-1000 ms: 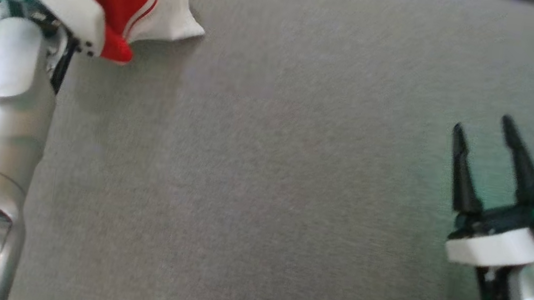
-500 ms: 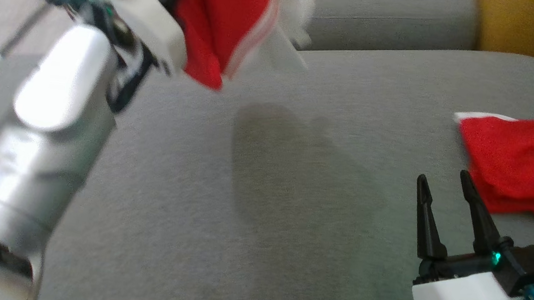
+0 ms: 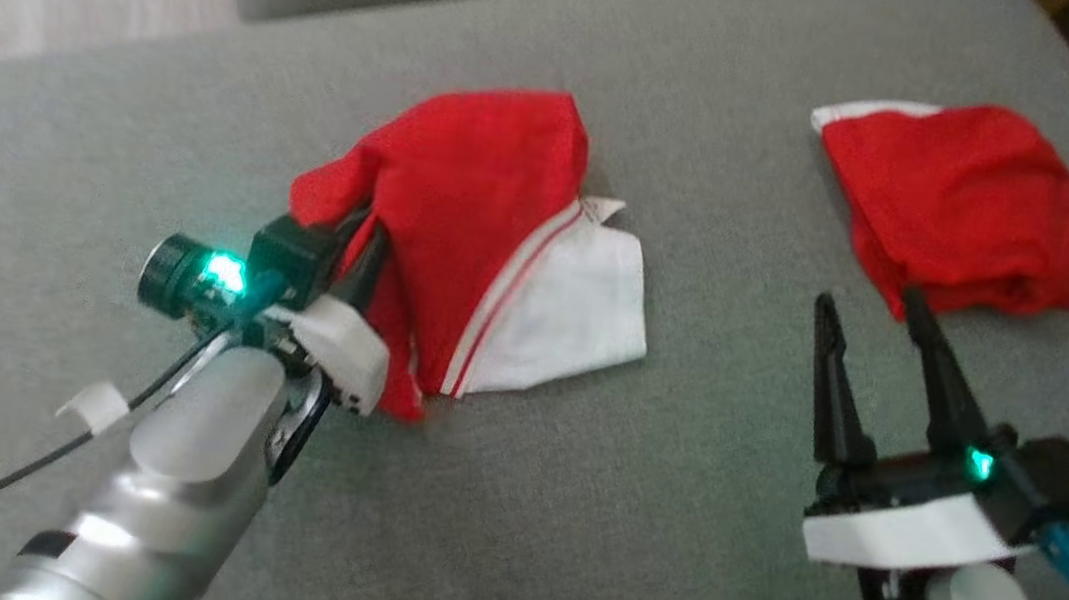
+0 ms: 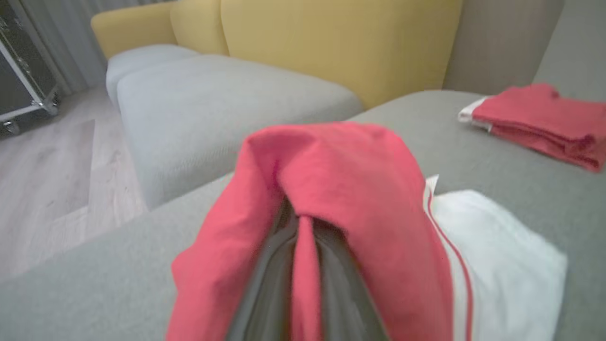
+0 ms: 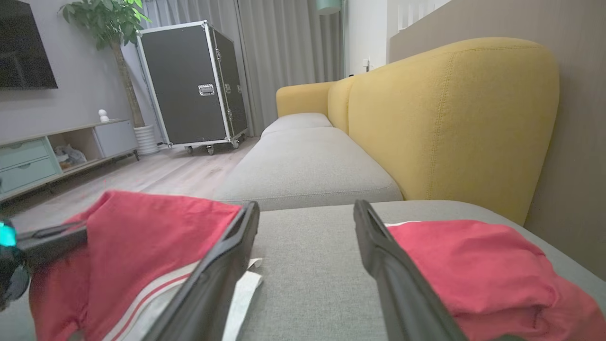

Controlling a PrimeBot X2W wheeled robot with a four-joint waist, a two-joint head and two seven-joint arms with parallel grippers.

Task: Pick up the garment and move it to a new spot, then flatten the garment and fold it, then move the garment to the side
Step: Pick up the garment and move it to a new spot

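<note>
Garment (image 3: 492,235), red w/ white panel + thin red stripes, lies crumpled approx. mid-way across the grey sofa seat (image 3: 569,525); white part is flat on the seat. Left tool (image 3: 353,254) is pressed together on a red fold at the garment's left edge. Wrist view: cloth pinched btwn both fingers, fabric draped over them. Right tool (image 3: 869,300) is spread wide, nothing btwn fingers, over right part of seat, apart from garment. Folded red piece (image 3: 958,202) lies at seat's far right, just beyond right tool's tips.

A home living room: yellow-backed sofa (image 5: 450,118), wall television (image 5: 23,45), potted plant (image 5: 109,16) (beside curtains (image 5: 284,42)).
</note>
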